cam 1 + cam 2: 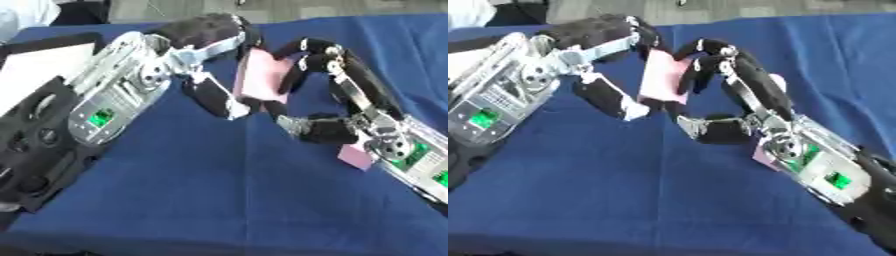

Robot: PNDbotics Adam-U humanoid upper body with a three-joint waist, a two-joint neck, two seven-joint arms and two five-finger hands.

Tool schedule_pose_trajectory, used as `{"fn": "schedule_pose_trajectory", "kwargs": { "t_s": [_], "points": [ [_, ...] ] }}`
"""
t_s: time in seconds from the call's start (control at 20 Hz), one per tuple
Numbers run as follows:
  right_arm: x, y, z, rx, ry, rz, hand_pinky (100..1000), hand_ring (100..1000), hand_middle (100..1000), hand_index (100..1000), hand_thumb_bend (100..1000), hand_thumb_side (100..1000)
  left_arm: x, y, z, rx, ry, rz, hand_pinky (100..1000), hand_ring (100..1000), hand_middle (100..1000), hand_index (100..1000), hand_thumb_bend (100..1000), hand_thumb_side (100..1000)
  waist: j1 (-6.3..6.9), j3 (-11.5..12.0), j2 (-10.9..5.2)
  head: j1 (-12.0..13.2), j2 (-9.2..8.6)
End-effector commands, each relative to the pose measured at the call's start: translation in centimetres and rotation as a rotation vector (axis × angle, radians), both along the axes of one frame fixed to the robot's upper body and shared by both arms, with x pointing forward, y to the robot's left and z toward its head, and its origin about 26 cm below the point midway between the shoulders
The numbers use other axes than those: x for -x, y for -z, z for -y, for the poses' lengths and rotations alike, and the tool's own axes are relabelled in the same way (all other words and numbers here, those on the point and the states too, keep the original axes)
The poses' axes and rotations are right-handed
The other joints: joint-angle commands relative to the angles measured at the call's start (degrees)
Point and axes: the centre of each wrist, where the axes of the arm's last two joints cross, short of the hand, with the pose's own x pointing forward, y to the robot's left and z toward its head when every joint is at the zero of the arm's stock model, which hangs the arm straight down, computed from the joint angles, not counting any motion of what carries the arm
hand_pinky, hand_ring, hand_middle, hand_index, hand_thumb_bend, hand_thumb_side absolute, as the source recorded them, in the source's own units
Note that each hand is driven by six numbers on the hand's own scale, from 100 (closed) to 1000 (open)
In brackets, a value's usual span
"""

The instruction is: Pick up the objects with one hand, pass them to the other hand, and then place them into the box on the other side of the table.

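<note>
Pink flat object [262, 75] held upright above mid-bench, between both hands. Left hand [206, 47] curled over its top edge, thumb on near lower corner. Right hand [328, 82] curled against its right edge, thumb stretched low toward left. Second pink piece [354, 156] on cloth under right wrist, mostly hidden. Bench [219, 200] draped in smooth blue cloth; wide bare room across near half. Black left forearm at left edge, rounded recesses in it. Fingers black, silver joints.
</note>
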Motion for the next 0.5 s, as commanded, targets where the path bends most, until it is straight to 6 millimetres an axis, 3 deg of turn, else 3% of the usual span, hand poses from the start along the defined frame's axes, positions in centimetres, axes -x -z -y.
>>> {"fn": "schedule_pose_trajectory", "kwargs": {
  "t_s": [0.05, 0.35, 0.5],
  "points": [
    [0.16, -0.65, -0.05, 0.010, 0.004, 0.023, 446, 436, 494, 500, 100, 100, -0.06, -0.75, -0.27, 0.010, -0.012, 0.020, 766, 669, 575, 462, 100, 195, -0.27, -0.10, -0.72, -0.44, 0.32],
    [0.19, -0.58, -0.07, 0.020, 0.032, 0.014, 508, 492, 546, 546, 100, 100, -0.10, -0.61, -0.21, 0.005, -0.023, 0.024, 756, 656, 552, 411, 100, 158, -0.36, -0.26, -0.54, -0.29, 0.32],
    [0.20, -0.53, -0.06, 0.035, 0.053, 0.009, 560, 580, 619, 589, 295, 100, -0.13, -0.58, -0.22, 0.000, -0.029, 0.029, 751, 650, 542, 407, 100, 139, -0.42, -0.31, -0.50, -0.11, 0.32]
  ]
}}
